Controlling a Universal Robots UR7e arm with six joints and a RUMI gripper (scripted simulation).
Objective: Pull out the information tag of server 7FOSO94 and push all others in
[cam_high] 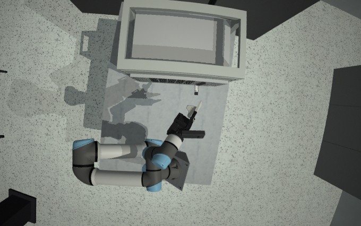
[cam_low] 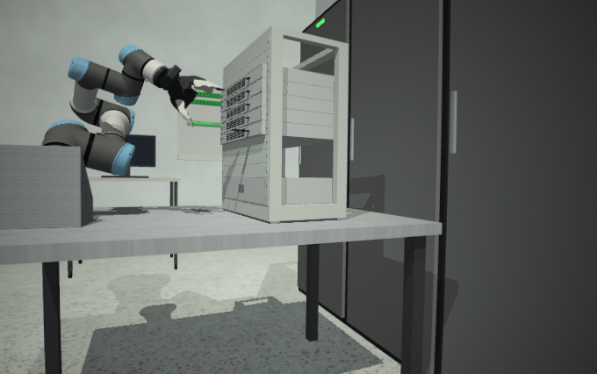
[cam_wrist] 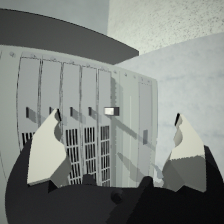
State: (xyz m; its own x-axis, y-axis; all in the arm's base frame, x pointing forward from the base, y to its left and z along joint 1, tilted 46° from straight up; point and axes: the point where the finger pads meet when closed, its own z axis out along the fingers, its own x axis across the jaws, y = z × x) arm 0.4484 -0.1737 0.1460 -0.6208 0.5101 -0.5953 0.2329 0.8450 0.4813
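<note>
The grey rack (cam_high: 181, 64) (cam_low: 276, 154) (cam_wrist: 9, 95) stands upright on the table, with several servers stacked in its upper half. In the wrist view the servers appear as side-by-side columns. The lowest server's information tag (cam_high: 196, 89) (cam_wrist: 111, 111) sticks out of the front, its pale face showing. No lettering is readable on it. The other tags, such as one tag (cam_wrist: 71, 111) in the middle, show only as small dark ends near the server faces. My gripper (cam_high: 195, 104) (cam_low: 206, 106) (cam_wrist: 118, 111) is open and empty, in front of the servers, with the jaws spread one above the other.
The table (cam_high: 207, 159) (cam_low: 352, 233) carries the rack and the arm's base block (cam_low: 39, 184). A lower unit (cam_low: 253, 191) (cam_wrist: 145, 105) sits near the rack's bottom. Dark cabinets (cam_low: 396, 110) stand behind the rack.
</note>
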